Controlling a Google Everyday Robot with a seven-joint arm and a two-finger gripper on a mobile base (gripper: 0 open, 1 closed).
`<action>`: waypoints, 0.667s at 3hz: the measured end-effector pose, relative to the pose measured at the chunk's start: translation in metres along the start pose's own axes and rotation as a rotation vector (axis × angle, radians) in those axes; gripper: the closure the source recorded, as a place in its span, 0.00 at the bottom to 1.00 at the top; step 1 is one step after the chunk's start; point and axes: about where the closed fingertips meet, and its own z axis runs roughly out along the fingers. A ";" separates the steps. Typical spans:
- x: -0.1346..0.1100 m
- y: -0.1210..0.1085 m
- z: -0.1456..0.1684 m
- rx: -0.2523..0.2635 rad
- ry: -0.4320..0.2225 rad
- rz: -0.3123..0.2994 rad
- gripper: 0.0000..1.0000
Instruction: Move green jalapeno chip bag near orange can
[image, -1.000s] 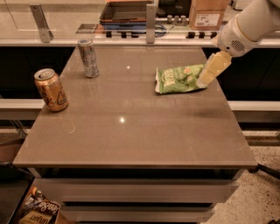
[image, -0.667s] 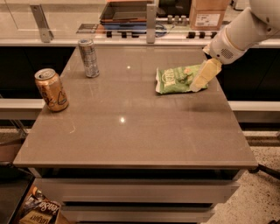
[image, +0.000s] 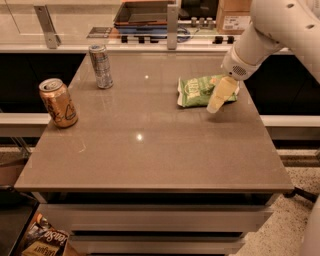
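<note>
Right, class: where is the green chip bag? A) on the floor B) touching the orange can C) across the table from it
C: the green chip bag lies at the picture's right, tool at its front edge; the orange can stands far left.
</note>
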 end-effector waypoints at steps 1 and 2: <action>0.000 0.001 0.010 0.002 0.037 -0.010 0.00; 0.000 0.001 0.015 0.002 0.056 -0.016 0.00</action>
